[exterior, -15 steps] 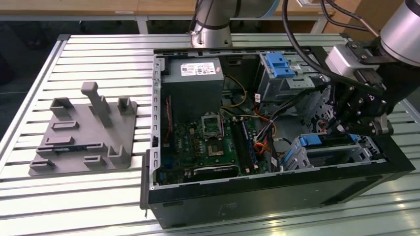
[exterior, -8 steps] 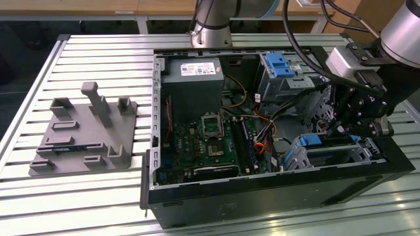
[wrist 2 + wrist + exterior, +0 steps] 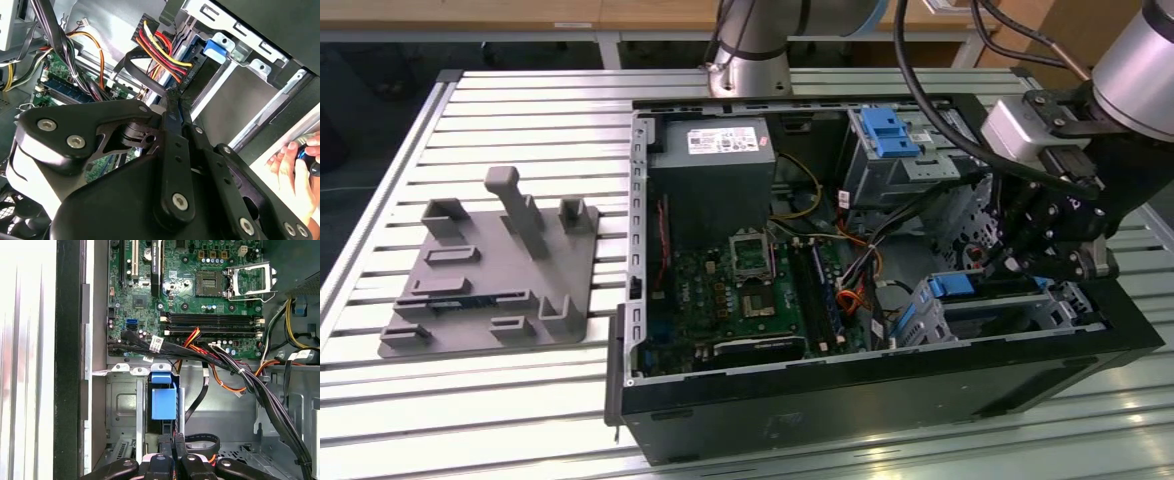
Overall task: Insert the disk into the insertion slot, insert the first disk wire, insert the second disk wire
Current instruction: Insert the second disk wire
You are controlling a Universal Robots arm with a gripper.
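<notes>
The disk sits in the insertion slot (image 3: 1014, 318), a grey metal cage at the case's corner on the exterior view's right; the disk's blue caddy handle (image 3: 949, 285) (image 3: 164, 399) (image 3: 218, 50) faces the motherboard. My gripper (image 3: 1007, 262) (image 3: 173, 96) (image 3: 172, 441) hangs just behind that handle. Its fingers are pressed together on the end of a black flat disk cable, beside red, yellow and orange wires (image 3: 157, 42). The cable's end lies close to the back of the disk; I cannot tell if it is seated. The black flat cable (image 3: 200, 440) loops beside the fingers.
The open computer case (image 3: 854, 400) holds a motherboard (image 3: 747, 290), a power supply (image 3: 710, 170) and a taller bay with a blue latch (image 3: 891, 130). A grey fixture (image 3: 494, 270) lies on the slatted table at the exterior view's left. A person's hand (image 3: 295, 165) is outside the case.
</notes>
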